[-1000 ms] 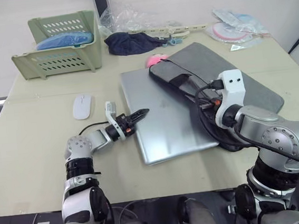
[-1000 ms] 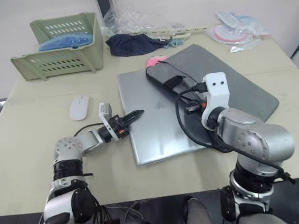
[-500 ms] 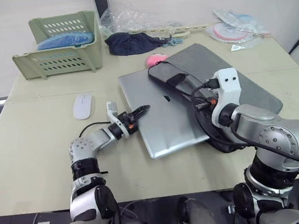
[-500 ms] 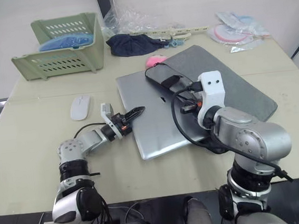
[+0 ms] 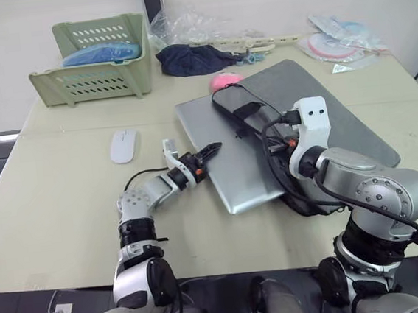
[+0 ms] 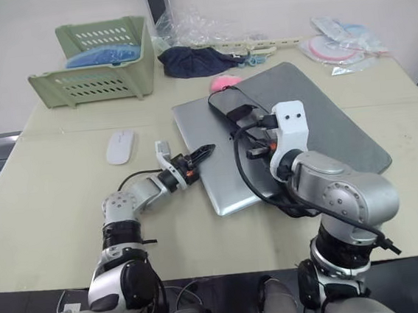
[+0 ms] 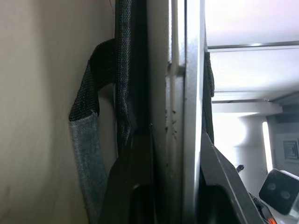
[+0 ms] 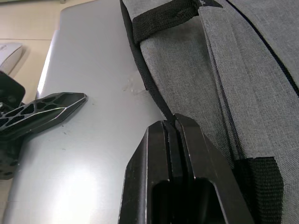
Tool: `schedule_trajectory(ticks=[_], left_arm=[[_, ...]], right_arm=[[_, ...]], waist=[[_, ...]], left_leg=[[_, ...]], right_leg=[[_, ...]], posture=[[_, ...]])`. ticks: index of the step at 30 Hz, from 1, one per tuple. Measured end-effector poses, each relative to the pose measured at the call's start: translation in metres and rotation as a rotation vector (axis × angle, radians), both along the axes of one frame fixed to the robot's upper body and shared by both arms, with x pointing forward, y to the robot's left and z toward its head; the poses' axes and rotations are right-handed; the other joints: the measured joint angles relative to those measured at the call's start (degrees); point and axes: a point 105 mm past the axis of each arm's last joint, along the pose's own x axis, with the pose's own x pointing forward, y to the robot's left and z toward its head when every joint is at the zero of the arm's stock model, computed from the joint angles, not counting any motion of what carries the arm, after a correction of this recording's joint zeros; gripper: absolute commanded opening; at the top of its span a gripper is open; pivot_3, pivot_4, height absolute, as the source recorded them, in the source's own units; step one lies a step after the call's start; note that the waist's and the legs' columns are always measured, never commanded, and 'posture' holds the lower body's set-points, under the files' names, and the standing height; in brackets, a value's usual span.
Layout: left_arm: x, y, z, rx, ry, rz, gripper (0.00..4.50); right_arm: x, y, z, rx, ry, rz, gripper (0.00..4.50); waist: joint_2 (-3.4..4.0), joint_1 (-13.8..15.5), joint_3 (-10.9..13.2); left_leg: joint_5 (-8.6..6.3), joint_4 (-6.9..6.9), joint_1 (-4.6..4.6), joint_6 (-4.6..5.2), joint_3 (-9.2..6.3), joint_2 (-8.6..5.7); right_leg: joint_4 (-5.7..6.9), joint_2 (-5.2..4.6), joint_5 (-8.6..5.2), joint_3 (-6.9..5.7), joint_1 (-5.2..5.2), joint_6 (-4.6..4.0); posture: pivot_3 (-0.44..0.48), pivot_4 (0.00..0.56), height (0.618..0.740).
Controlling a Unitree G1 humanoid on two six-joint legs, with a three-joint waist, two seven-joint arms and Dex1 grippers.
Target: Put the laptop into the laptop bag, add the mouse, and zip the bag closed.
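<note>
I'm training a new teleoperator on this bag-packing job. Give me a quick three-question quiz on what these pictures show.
1. What is the left pincer clamped on?
2. True or false: the mouse lies inside the laptop bag.
3. The right pincer pinches: A) the bag's black trim, B) the pink toy, C) the green basket.

Key:
1. The edge of the laptop.
2. False. It lies on the table.
3. A
</note>
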Motion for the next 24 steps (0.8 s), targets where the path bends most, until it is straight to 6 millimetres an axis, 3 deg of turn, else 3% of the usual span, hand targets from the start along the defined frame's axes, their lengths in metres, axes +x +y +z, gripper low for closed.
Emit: schedule_trajectory(ticks=[15,24], left_arm=[[0.0,-0.021,0.0,0.016,-0.024,-0.029,0.51],[-0.016,-0.048,-0.003,0.057,-0.031,-0.156,0.51]], right_arm=[[-0.001,0.005,0.005,0.031,-0.012,0.003,0.02],[0.002,0.007,0.006,0.034,-0.003,0.012,0.02]], waist=[[0.02,1.1,0.0],[0.02,0.9,0.0]], left_leg=[[0.01,-0.01,-0.02,0.03,-0.05,-0.02],[0.01,-0.09,-0.05,0.03,-0.04,-0.02]], right_leg=[[-0.12,-0.01,0.0,-0.04,0.1,0.0],[-0.23,0.01,0.0,-0.11,0.08,0.01]], posture=[[0.0,0.15,0.74],[0.0,0.15,0.74]])
